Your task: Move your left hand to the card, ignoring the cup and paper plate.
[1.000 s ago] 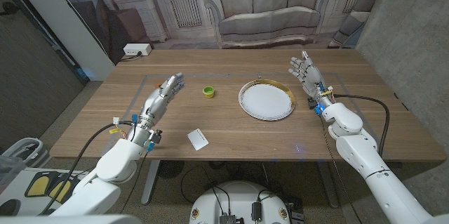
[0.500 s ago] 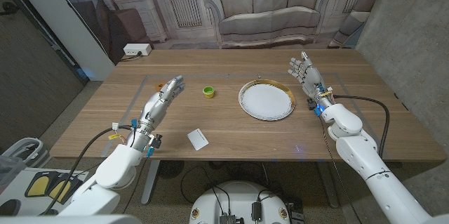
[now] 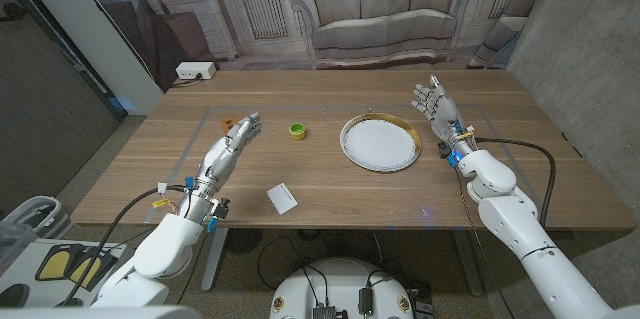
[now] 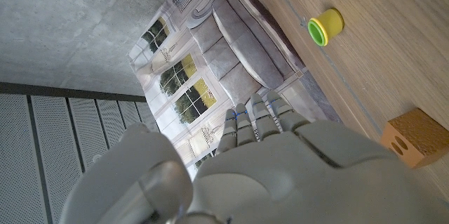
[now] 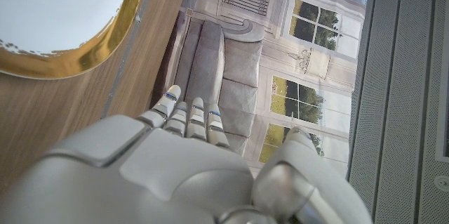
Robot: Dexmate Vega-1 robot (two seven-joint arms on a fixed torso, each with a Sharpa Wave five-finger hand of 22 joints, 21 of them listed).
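Observation:
The white card (image 3: 282,198) lies near the table's front edge, left of centre. My left hand (image 3: 229,144) is open over the table, fingers straight and pointing away from me, up and to the left of the card and apart from it. The small green cup (image 3: 297,131) (image 4: 324,26) stands right of that hand's fingertips. The paper plate (image 3: 379,143) (image 5: 63,20), white with a gold rim, lies right of centre. My right hand (image 3: 436,106) stands open beside the plate's right edge, holding nothing.
A small wooden block (image 4: 417,137) (image 3: 229,120) lies on the table close to my left hand's fingertips. A white power strip (image 3: 194,71) sits at the table's far left corner. Cables (image 3: 520,142) trail from both forearms.
My left hand has drawn back slightly toward me and to the left. The card, cup, plate and right hand have not moved.

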